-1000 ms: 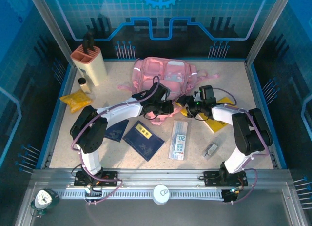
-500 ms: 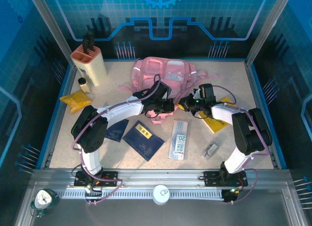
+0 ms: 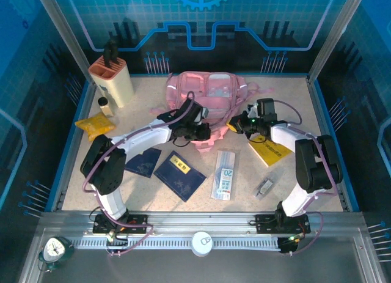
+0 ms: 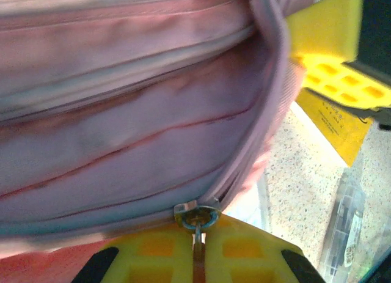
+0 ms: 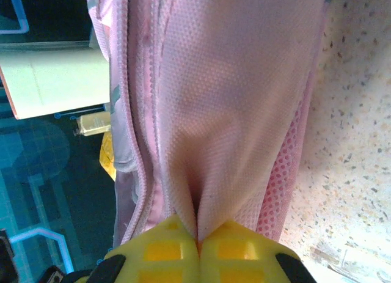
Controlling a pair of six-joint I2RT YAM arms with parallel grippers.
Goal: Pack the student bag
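top: overhead, whole table [image 3: 293, 106] | wrists: close-up, both facing student bag [image 5: 232, 112]

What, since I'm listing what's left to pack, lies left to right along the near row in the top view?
Dark blue booklet → dark blue book with yellow label → clear pack marked 20 → small grey object.

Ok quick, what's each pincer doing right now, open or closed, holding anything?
Left pincer: closed on the zipper pull of the student bag.
Right pincer: closed, pinching the student bag's fabric.
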